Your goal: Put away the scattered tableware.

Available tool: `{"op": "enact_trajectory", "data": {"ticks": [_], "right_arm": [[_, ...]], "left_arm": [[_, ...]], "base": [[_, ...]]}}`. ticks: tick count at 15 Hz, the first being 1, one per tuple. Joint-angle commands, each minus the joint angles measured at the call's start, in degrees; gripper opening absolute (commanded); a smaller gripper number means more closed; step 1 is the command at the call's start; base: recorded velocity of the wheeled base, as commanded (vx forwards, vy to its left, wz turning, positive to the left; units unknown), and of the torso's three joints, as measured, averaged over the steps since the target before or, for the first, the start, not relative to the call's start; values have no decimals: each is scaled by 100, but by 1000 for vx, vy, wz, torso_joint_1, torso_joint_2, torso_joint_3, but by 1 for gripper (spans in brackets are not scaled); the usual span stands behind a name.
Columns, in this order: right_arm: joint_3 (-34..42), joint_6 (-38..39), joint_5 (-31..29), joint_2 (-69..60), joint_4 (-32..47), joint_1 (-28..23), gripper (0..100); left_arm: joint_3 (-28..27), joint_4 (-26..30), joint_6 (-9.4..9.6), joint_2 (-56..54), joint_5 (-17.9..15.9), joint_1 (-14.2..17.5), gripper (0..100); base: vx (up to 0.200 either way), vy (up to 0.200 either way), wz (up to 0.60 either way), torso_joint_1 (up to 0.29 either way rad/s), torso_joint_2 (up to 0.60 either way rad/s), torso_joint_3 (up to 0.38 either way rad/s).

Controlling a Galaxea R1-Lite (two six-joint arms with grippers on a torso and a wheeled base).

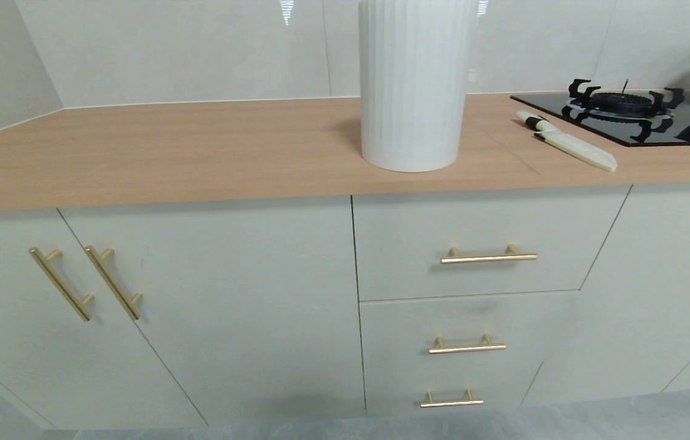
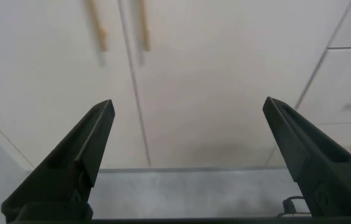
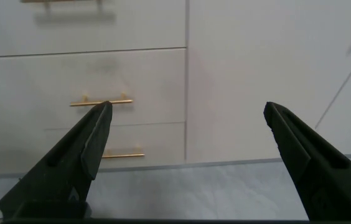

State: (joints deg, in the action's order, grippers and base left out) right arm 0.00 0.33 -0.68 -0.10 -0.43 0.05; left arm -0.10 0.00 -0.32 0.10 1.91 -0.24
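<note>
White knife (image 1: pixel 566 141) with a black band near its far end: flat on the wooden countertop (image 1: pixel 198 153), aslant, just beside the front corner of the black gas hob (image 1: pixel 626 119), other end close to the counter's front edge. To its left, near but apart: tall white ribbed container (image 1: pixel 413 85), upright on the same counter. Below the counter: pale cabinet doors (image 1: pixel 210 305) with two slanting gold handles on the left, a stack of three drawers (image 1: pixel 473 244) with gold bar handles under the container.

Left gripper (image 2: pixel 188 104): jaws spread wide, nothing between them, low before the cabinet doors and the grey floor. Right gripper (image 3: pixel 187 106): likewise wide apart and holding nothing, low before the drawer fronts. Knife up on the counter, well apart from both grippers and above them, touched by neither.
</note>
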Motion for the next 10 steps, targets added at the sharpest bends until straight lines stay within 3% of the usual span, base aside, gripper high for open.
{"op": "enact_trajectory", "data": {"ticks": [1,2,10], "right_arm": [[0,2,-2,10,-1,4,100],[0,2,-2,10,-1,4,100],[0,2,-2,10,-1,4,100]], "left_arm": [[10,0,-3,-1,2,-2,100],[1,0,-3,-1,2,7,100],[1,0,-3,-1,2,-2,100]], "base": [[0,-200,0,2,7,2],[0,-200,0,-2,2,-2],[0,0,0,0,0,0]]}}
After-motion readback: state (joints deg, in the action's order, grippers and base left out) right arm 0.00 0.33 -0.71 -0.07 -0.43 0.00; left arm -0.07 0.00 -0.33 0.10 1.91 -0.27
